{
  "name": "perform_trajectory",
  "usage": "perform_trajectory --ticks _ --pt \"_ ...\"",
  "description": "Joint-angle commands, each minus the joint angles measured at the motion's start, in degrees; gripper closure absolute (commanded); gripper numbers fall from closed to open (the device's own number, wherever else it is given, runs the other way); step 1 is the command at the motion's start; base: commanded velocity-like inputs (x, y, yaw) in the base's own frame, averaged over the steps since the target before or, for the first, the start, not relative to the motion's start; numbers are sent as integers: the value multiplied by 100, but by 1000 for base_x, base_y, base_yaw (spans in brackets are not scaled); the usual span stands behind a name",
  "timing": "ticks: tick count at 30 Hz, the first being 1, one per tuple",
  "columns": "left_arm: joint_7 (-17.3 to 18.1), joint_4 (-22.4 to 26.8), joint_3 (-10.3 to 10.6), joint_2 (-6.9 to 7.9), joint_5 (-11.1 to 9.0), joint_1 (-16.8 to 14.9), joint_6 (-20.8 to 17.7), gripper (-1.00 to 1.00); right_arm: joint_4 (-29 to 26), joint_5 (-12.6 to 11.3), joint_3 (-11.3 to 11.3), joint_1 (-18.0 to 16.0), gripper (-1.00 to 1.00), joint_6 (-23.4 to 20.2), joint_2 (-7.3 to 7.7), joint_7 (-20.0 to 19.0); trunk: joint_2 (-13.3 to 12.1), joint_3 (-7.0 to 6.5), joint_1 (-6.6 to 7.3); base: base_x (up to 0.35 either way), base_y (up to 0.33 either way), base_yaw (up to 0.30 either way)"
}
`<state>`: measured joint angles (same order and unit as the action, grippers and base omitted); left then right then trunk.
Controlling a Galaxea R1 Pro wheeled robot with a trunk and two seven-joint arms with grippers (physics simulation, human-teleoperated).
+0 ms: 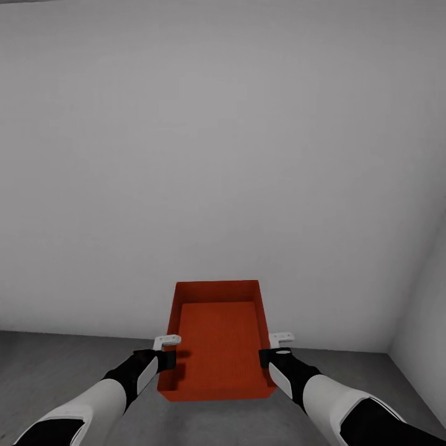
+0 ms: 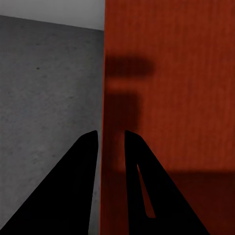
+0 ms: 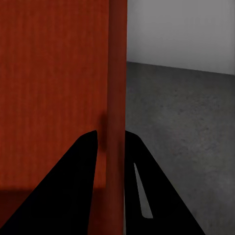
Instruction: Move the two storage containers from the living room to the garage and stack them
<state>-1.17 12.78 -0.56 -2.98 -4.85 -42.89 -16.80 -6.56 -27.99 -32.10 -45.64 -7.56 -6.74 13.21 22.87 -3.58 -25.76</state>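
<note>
One orange-red storage container [image 1: 217, 341] hangs open side up between my two arms, in front of a plain grey-white wall. My left gripper [image 1: 172, 348] is shut on its left side wall. In the left wrist view that wall [image 2: 171, 98] runs between the two dark fingers of the left gripper [image 2: 110, 134]. My right gripper [image 1: 273, 347] is shut on the opposite side wall. The right wrist view shows the rim [image 3: 116, 98] pinched by the right gripper [image 3: 110, 133]. The dark grey concrete floor [image 1: 62, 365] of the garage lies below. The container is empty.
The grey-white wall [image 1: 217, 155] stands close ahead and meets a side wall in a corner [image 1: 390, 353] at the right. Bare concrete floor [image 3: 181, 122] stretches on both sides of the container.
</note>
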Motion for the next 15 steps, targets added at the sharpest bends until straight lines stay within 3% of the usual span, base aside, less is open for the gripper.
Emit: perform_trajectory --ticks 1,15 --pt "-86 21 65 -5 134 0 140 100 -3 -198 -217 2 100 -36 -29 15 5 3 -2 0 0 0" --pt "-90 23 65 -8 132 0 133 100 -3 -198 -215 2 100 -35 -30 12 5 8 -2 0 0 0"
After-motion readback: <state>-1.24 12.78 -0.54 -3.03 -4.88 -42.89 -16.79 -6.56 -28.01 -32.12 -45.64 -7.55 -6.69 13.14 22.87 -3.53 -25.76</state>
